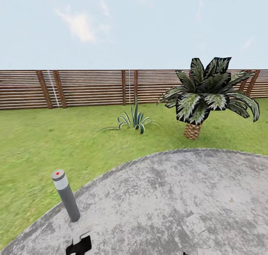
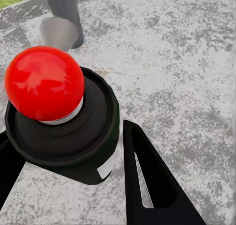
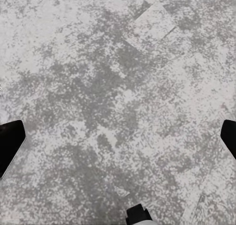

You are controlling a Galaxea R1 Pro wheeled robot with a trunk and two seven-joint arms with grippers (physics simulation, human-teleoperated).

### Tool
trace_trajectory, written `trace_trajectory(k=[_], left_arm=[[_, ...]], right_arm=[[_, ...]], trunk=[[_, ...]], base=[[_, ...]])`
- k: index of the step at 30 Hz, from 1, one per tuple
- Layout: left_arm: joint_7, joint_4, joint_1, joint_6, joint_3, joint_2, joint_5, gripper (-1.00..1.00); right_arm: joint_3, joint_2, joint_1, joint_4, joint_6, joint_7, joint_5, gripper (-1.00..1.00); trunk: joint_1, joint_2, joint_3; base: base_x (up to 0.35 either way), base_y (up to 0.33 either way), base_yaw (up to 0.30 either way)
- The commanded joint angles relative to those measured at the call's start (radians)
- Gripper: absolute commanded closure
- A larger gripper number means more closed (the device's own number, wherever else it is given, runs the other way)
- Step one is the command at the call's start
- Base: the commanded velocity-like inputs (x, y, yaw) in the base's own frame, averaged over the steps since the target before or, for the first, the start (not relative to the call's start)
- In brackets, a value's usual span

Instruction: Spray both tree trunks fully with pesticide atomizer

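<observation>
The garden's grass lawn (image 1: 37, 143) runs back to a brown slatted fence (image 1: 93, 87). The pesticide atomizer is in view, in my left gripper. My left gripper (image 1: 79, 245) hangs low at the near edge of a grey concrete pad (image 1: 167, 203). In the left wrist view its dark fingers (image 2: 152, 185) are closed around the atomizer's wide body. The atomizer, with a red ball knob on its black round top (image 2: 44, 82), is held between them. My right gripper (image 3: 120, 131) is open over bare concrete, with its tips at the frame's edges.
A grey bollard with a red dot (image 1: 66, 197) stands at the pad's left rim, close to my left gripper, and also appears as the bollard (image 2: 61, 18) in the left wrist view. A short palm (image 1: 208, 95) and a spiky plant (image 1: 134, 120) grow on the lawn ahead.
</observation>
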Motion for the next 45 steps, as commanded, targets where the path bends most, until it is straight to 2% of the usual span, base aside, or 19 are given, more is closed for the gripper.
trace_trajectory(k=[1,10,45], left_arm=[[0.005,0.001,-0.001,-0.003,-0.009,0.0,0.007,1.0],[0.005,0.0,-0.001,-0.003,-0.009,0.0,0.007,1.0],[0.005,0.001,-0.001,-0.003,-0.009,0.0,0.007,1.0]], right_arm=[[-0.002,0.0,-0.001,0.0,-0.003,-0.002,0.0,-1.0],[-0.002,0.0,-0.001,0.001,-0.003,-0.002,0.0,-1.0],[-0.002,0.0,-0.001,0.002,-0.003,-0.002,0.0,-1.0]], trunk=[[0.001,-0.002,-0.002],[0.001,-0.002,-0.002],[0.001,-0.002,-0.002]], base=[[0.333,0.0,0.0],[0.176,0.0,-0.102],[0.003,0.0,-0.245]])
